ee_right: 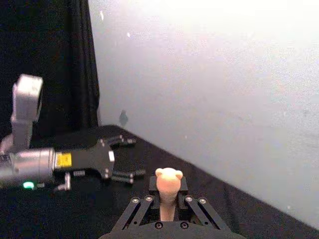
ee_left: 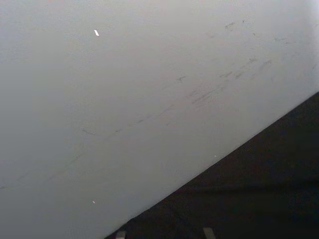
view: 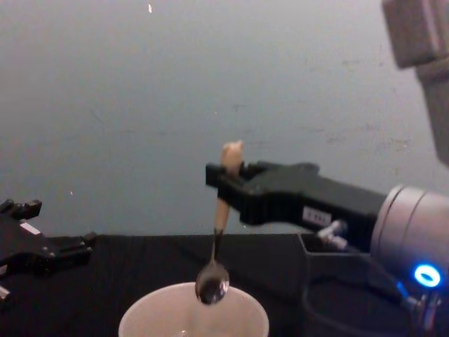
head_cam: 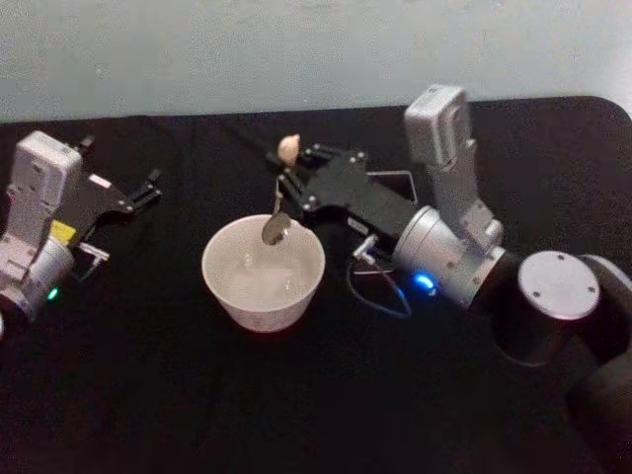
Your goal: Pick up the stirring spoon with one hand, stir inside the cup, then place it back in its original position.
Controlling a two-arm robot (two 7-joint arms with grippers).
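Observation:
The cream-white cup point(head_cam: 263, 275) stands in the middle of the black table, and its rim point(view: 193, 314) shows low in the chest view. My right gripper point(head_cam: 287, 179) is shut on the stirring spoon point(head_cam: 277, 209), gripping the beige stick just under its bear-head knob point(ee_right: 168, 180). The spoon point(view: 219, 217) hangs nearly upright. Its metal bowl point(view: 212, 286) sits at rim level over the far side of the cup's inside. My left gripper point(head_cam: 150, 188) rests open at the table's left, well clear of the cup.
A dark square holder point(head_cam: 399, 182) stands behind my right arm, with its edge point(view: 335, 258) visible in the chest view. A thin cable point(head_cam: 380, 291) loops from my right arm's wrist right of the cup. A pale wall point(ee_left: 124, 99) runs along the table's far edge.

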